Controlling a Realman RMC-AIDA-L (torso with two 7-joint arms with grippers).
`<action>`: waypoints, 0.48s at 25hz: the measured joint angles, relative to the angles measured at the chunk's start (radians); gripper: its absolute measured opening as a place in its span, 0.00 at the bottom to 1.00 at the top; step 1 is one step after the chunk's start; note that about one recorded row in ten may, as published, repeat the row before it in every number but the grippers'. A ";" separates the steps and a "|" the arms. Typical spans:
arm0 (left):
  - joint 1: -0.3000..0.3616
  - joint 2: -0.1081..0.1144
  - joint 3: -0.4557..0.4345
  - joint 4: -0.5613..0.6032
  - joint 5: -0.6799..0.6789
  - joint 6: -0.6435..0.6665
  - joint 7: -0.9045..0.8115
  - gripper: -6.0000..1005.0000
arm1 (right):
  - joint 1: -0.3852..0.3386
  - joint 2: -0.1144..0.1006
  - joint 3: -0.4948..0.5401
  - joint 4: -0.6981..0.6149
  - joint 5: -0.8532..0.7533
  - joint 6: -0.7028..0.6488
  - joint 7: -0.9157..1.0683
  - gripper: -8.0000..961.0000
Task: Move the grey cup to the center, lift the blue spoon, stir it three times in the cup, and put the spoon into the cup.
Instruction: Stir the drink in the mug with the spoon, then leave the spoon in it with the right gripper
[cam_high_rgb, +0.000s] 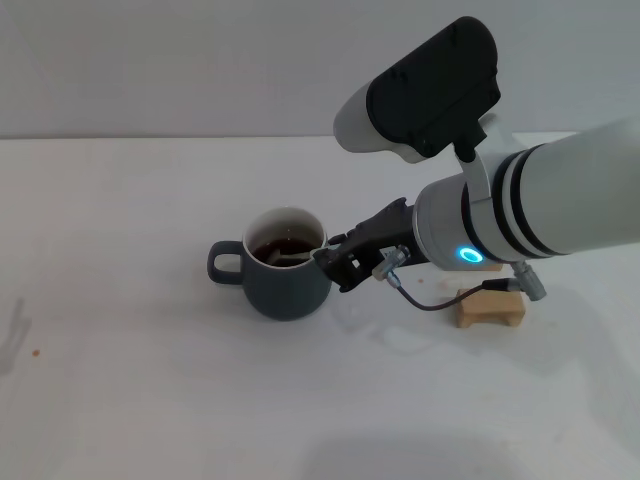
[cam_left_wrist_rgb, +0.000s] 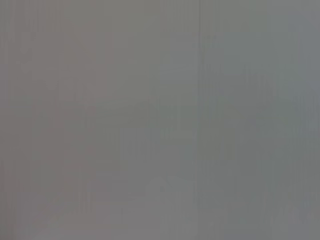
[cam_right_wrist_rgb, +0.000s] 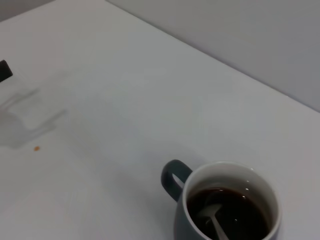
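The grey cup (cam_high_rgb: 285, 275) stands near the middle of the white table, handle to the left, with dark liquid inside; it also shows in the right wrist view (cam_right_wrist_rgb: 225, 200). The blue spoon (cam_high_rgb: 292, 257) lies slanted in the cup, its bowl in the liquid and its pale handle pointing to the right rim. In the right wrist view the spoon (cam_right_wrist_rgb: 215, 222) runs from the liquid off the picture's edge. My right gripper (cam_high_rgb: 335, 263) sits level with the rim, right against the cup's right side where the handle ends. The left gripper is out of view.
A small wooden block (cam_high_rgb: 490, 308) stands on the table to the right of the cup, under my right forearm, with a cable hanging above it. The left wrist view shows only a plain grey surface. A tiny brown speck (cam_high_rgb: 36, 351) lies at the far left.
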 joint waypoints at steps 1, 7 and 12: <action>0.000 0.000 0.000 0.000 0.000 0.000 0.000 0.85 | 0.002 0.000 0.000 -0.006 0.007 -0.006 0.000 0.17; 0.000 0.000 -0.002 0.004 0.000 0.000 0.000 0.85 | 0.015 -0.001 0.000 -0.042 0.019 -0.049 -0.002 0.17; 0.001 0.000 -0.005 0.006 0.000 0.004 0.000 0.85 | 0.034 -0.002 0.002 -0.082 0.019 -0.078 -0.017 0.17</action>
